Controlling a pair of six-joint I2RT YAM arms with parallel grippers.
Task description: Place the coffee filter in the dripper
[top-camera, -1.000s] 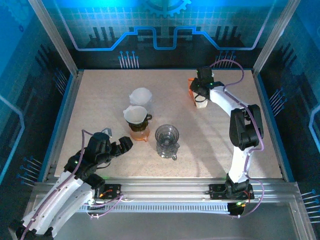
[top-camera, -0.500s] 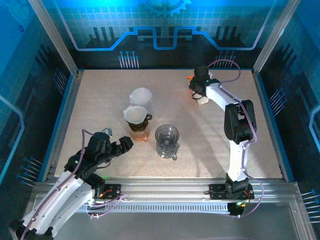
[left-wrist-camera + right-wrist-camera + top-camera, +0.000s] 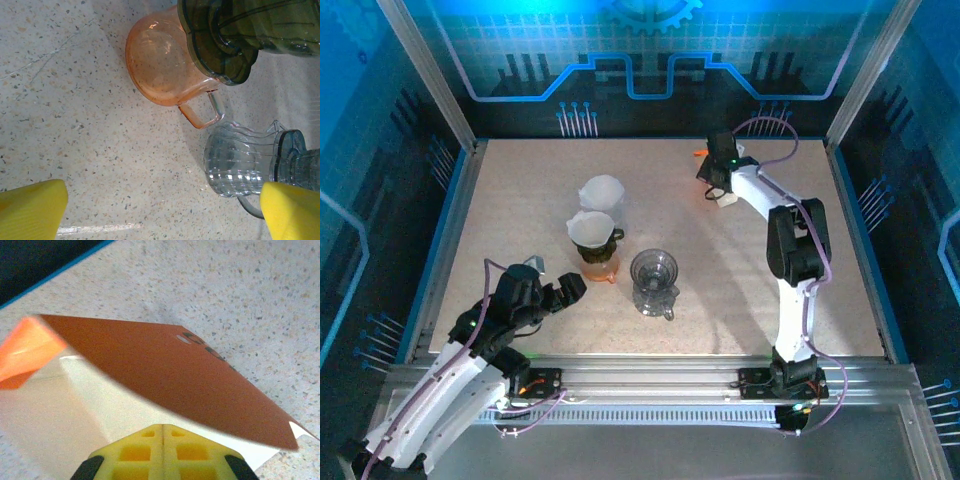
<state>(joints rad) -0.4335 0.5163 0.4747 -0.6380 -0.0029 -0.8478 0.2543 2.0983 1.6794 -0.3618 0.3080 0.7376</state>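
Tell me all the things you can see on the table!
table: one, speckled beige, under everything
box: one, orange and white, far right of the table
cone: one, white, maybe a paper filter, far middle
dripper: one, dark with white inside, just in front of the cone
cup: one, see-through orange with a handle, under the dripper
jug: one, clear with a handle, right of the cup
left gripper: one, black with yellow fingertips spread apart, near left, pointing at the cup
right gripper: one, yellow fingertips pressed together, at the box
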